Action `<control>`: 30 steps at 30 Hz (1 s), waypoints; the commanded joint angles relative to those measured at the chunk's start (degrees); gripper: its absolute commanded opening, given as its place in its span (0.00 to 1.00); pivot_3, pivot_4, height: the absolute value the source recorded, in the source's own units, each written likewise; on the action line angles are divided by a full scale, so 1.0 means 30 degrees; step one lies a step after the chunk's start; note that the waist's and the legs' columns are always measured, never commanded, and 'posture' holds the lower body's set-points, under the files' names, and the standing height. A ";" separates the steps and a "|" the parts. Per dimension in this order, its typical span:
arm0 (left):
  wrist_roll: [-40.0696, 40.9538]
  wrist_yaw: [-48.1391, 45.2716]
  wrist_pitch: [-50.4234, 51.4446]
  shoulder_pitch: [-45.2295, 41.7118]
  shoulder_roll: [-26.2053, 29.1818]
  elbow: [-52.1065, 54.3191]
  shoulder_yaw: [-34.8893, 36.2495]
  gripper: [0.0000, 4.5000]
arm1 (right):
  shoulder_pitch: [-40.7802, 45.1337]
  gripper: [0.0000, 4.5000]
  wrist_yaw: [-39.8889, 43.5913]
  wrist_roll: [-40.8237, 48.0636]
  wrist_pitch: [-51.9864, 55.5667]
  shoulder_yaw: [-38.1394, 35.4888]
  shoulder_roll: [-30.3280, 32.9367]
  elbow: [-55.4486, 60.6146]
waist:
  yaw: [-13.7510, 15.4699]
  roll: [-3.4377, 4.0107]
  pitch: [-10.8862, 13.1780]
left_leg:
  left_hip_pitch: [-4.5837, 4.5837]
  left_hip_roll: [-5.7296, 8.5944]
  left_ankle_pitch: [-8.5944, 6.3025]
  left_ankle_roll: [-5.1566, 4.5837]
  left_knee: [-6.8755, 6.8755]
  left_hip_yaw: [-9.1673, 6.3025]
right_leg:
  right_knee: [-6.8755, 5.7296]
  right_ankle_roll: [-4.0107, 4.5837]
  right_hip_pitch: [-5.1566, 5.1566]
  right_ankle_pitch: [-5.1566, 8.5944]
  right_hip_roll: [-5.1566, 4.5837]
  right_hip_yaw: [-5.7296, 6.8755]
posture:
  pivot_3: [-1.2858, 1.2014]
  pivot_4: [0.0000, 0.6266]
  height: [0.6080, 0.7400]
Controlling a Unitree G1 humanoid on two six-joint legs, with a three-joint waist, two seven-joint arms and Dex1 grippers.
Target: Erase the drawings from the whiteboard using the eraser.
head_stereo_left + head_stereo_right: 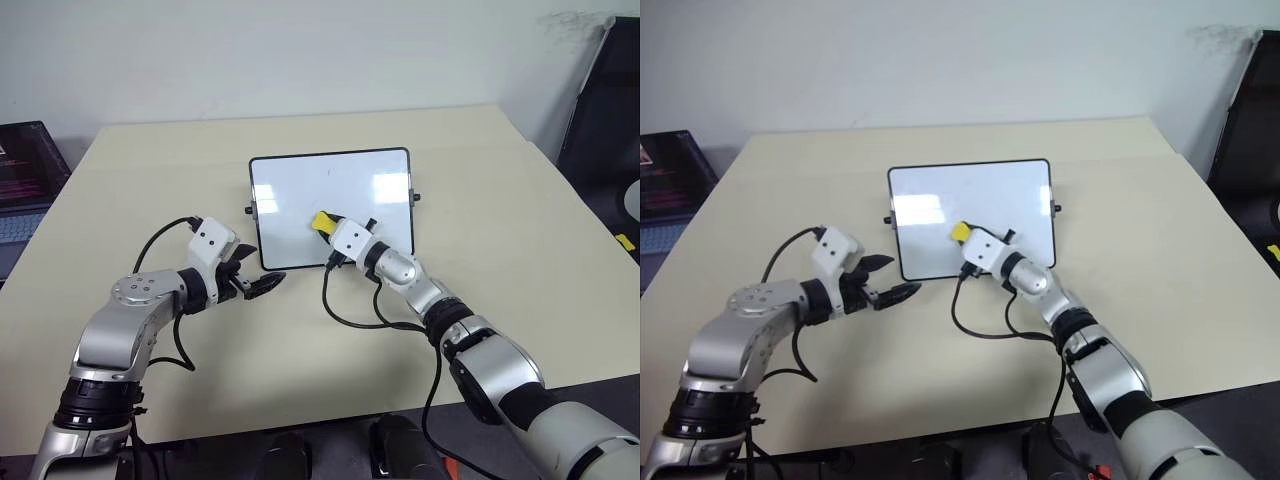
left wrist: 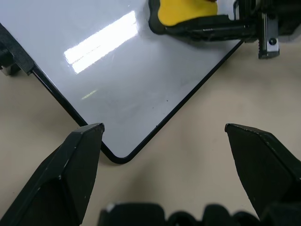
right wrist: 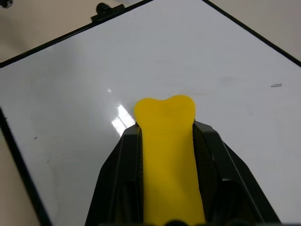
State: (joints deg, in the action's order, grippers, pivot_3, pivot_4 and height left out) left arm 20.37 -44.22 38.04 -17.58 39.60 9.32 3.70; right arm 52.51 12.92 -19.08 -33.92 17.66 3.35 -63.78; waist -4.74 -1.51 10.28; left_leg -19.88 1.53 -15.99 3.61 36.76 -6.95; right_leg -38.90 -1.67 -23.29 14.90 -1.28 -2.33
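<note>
While the left gripper (image 1: 262,285) waits in the lower left of the frame, just off the near left corner of the whiteboard (image 1: 290,195), its fingers stand apart and hold nothing. Slightly farther in, near the frame's middle, the right gripper (image 1: 328,228) has its fingers clamped on the eraser (image 1: 323,221), one finger along each long side, so the yellow front end juts out past the tips. That end sits over the lower middle of the board; whether the dark underside is pressing on the glossy surface I cannot tell.

Behind it, the whiteboard stands tilted up on the beige tabletop (image 1: 500,200), middle of the frame, black-framed with small knobs on both side edges. Most of its white face looks bare: only a faint smudge and a tiny dark stroke (image 3: 276,85) show in the right wrist view, so the drawings seem largely wiped already.

By its look, the eraser is light and somewhat soft, best gripped across its narrow width as here. The board looks stiff, light and slick, so it may slide under a firm wipe unless steadied at its frame.

At the far left edge stands a laptop (image 1: 25,160); nothing legible appears on its screen, nor on the board or eraser.
</note>
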 commanded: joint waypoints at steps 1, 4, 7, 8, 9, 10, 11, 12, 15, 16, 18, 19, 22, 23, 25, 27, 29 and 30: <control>0.0222 0.0081 -0.0087 -0.0243 0.0014 0.0681 0.0256 1.00 | -0.0168 0.24 0.0243 -0.0217 0.0102 0.0343 -0.0504 0.0220 | -0.0004 0.0000 0.0000 | 0.0001 -0.0014 0.0000 0.0000 0.0008 0.0001 | 0.0000 0.0008 0.0000 -0.0005 0.0012 0.0001 | 0.52 0.24 1.00; 0.0209 0.0064 -0.0069 -0.0355 -0.0066 0.0653 0.0147 1.00 | -0.0004 0.24 0.0382 -0.0103 0.0187 0.0395 -0.0971 0.0609 | -0.0048 0.0002 0.0002 | 0.0003 -0.0042 0.0001 0.0001 0.0015 0.0003 | 0.0000 0.0029 -0.0002 -0.0017 0.0034 -0.0001 | 0.52 0.24 1.00; 0.0201 0.0012 -0.0062 -0.0457 -0.0143 0.0604 0.0104 1.00 | -0.0004 0.24 0.0728 0.0105 0.0063 0.0402 -0.1184 0.1480 | -0.0058 0.0005 0.0004 | -0.0004 -0.0054 0.0000 0.0001 0.0010 0.0006 | 0.0000 0.0034 -0.0016 -0.0020 0.0036 -0.0001 | 0.52 0.24 1.00; 0.0197 0.0002 -0.0052 -0.0480 -0.0154 0.0598 0.0106 1.00 | -0.0043 0.24 0.0836 0.0204 0.0041 0.0389 -0.1181 0.1826 | -0.0055 0.0006 0.0005 | -0.0009 -0.0054 0.0000 0.0001 0.0008 0.0006 | 0.0002 0.0035 -0.0022 -0.0020 0.0036 -0.0001 | 0.52 0.24 1.00; 0.0197 -0.0003 -0.0034 -0.0537 -0.0176 0.0589 0.0092 1.00 | -0.0111 0.24 0.0997 0.0364 0.0047 0.0335 -0.1157 0.2400 | -0.0044 0.0007 0.0006 | -0.0014 -0.0053 -0.0002 0.0004 0.0004 0.0005 | 0.0005 0.0035 -0.0026 -0.0020 0.0035 -0.0001 | 0.52 0.24 1.00; 0.0206 -0.0005 -0.0017 -0.0593 -0.0207 0.0619 0.0063 1.00 | -0.0229 0.24 0.1174 0.0533 0.0112 0.0252 -0.1086 0.3064 | -0.0034 0.0006 0.0006 | -0.0024 -0.0052 -0.0005 0.0008 0.0004 0.0000 | 0.0007 0.0034 -0.0032 -0.0020 0.0035 0.0000 | 0.52 0.24 1.00; 0.0241 -0.0013 0.0015 -0.0687 -0.0250 0.0681 0.0029 1.00 | -0.0405 0.24 0.1385 0.0769 0.0307 0.0101 -0.0964 0.3997 | -0.0018 0.0006 0.0006 | -0.0032 -0.0050 -0.0008 0.0013 0.0004 -0.0003 | 0.0010 0.0034 -0.0036 -0.0020 0.0035 0.0000 | 0.52 0.24 1.00; 0.0294 -0.0017 0.0064 -0.0779 -0.0304 0.0763 0.0003 1.00 | -0.0656 0.24 0.1612 0.1046 0.0614 -0.0085 -0.0828 0.5010 | -0.0008 0.0006 0.0006 | -0.0038 -0.0049 -0.0012 0.0020 0.0004 -0.0010 | 0.0014 0.0034 -0.0037 -0.0020 0.0035 0.0000 | 0.52 0.24 1.00; 0.0408 -0.0136 0.0091 -0.1092 -0.0400 0.0934 -0.0067 1.00 | -0.2262 0.24 0.2572 0.2130 0.3183 -0.0814 0.0009 1.0220 | 0.0089 0.0007 0.0006 | -0.0054 -0.0051 -0.0030 0.0049 0.0004 -0.0042 | 0.0021 0.0033 -0.0038 -0.0019 0.0026 -0.0002 | 0.52 0.24 1.00; 0.0441 -0.0269 0.0046 -0.1147 -0.0383 0.1007 -0.0123 1.00 | -0.2938 0.24 0.2762 0.2416 0.4368 -0.1122 0.0295 1.2162 | 0.0166 0.0006 0.0006 | -0.0092 -0.0051 -0.0038 0.0061 0.0015 -0.0076 | 0.0039 0.0032 -0.0041 -0.0019 0.0021 0.0010 | 0.52 0.24 1.00; 0.0554 -0.0643 -0.0092 -0.1280 -0.0295 0.1151 -0.0225 1.00 | -0.4251 0.24 0.3181 0.2778 0.6950 -0.1745 0.0999 1.5665 | 0.0326 0.0007 0.0006 | -0.0161 -0.0050 -0.0046 0.0075 0.0031 -0.0153 | 0.0055 0.0032 -0.0086 -0.0019 0.0010 0.0025 | 0.52 0.24 1.00; 0.0597 -0.0832 -0.0234 -0.1372 -0.0254 0.1198 -0.0262 1.00 | -0.4878 0.24 0.3348 0.2930 0.8257 -0.2095 0.1349 1.7248 | 0.0433 0.0007 0.0006 | -0.0183 -0.0050 -0.0047 0.0077 0.0040 -0.0167 | 0.0058 0.0032 -0.0100 -0.0019 0.0006 0.0032 | 0.52 0.24 1.00; 0.1159 -0.1771 -0.0390 -0.1919 -0.0236 0.1509 -0.0483 1.00 | -0.7147 0.24 0.3352 0.2829 1.3315 -0.3371 0.2405 2.1618 | 0.0595 0.0005 0.0004 | -0.0290 -0.0049 -0.0047 0.0083 0.0053 -0.0188 | 0.0051 0.0034 -0.0194 -0.0020 0.0003 0.0040 | 0.52 0.24 1.00; 0.1377 -0.2145 -0.0366 -0.2162 -0.0237 0.1651 -0.0644 1.00 | -0.8039 0.24 0.3253 0.2612 1.4967 -0.3838 0.2794 2.2928 | 0.0677 0.0004 0.0004 | -0.0309 -0.0052 -0.0047 0.0084 0.0055 -0.0193 | 0.0050 0.0034 -0.0218 -0.0020 0.0000 0.0044 | 0.52 0.24 1.00; 0.1399 -0.2754 -0.0503 -0.2732 -0.0239 0.1822 -0.1269 1.00 | -1.0002 0.24 0.2987 0.2761 1.7849 -0.4894 0.3165 2.5464 | 0.0921 0.0004 0.0004 | -0.0347 -0.0049 -0.0047 0.0085 0.0053 -0.0180 | 0.0054 0.0038 -0.0238 -0.0017 -0.0002 0.0065 | 0.52 0.24 1.00; 0.1404 -0.3433 -0.0528 -0.3243 -0.0224 0.1952 -0.2001 1.00 | -1.1577 0.24 0.2521 0.3199 2.0276 -0.5940 0.2997 2.7521 | 0.0974 0.0010 0.0008 | -0.0346 -0.0043 -0.0047 0.0086 0.0049 -0.0137 | 0.0056 0.0038 -0.0247 -0.0015 0.0001 0.0049 | 0.52 0.24 1.00; 0.1368 -0.4707 -0.0601 -0.3739 0.0080 0.2039 -0.3040 1.00 | -1.3146 0.24 0.2048 0.3662 2.2640 -0.6803 0.2512 2.9299 | 0.0938 0.0010 0.0008 | -0.0344 -0.0045 -0.0047 0.0086 0.0049 -0.0100 | 0.0049 0.0036 -0.0247 -0.0014 0.0002 0.0034 | 0.52 0.24 1.00; 0.1233 -0.5557 -0.0789 -0.4010 0.0331 0.1972 -0.3669 1.00 | -1.3879 0.24 0.1752 0.3788 2.3827 -0.7166 0.2177 3.0029 | 0.0891 0.0010 0.0007 | -0.0335 -0.0048 -0.0047 0.0086 0.0049 -0.0073 | 0.0045 0.0036 -0.0248 -0.0015 0.0010 0.0029 | 0.52 0.24 1.00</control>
State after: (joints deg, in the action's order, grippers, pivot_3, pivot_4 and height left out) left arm 23.84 -57.62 36.96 -28.44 39.29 13.60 -5.85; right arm 11.71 19.49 -9.01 33.09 -2.15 10.75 21.04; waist -2.07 -1.48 10.30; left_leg -20.83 1.37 -16.13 3.87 36.90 -7.07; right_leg -38.80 -1.57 -24.03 14.86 -1.23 -2.24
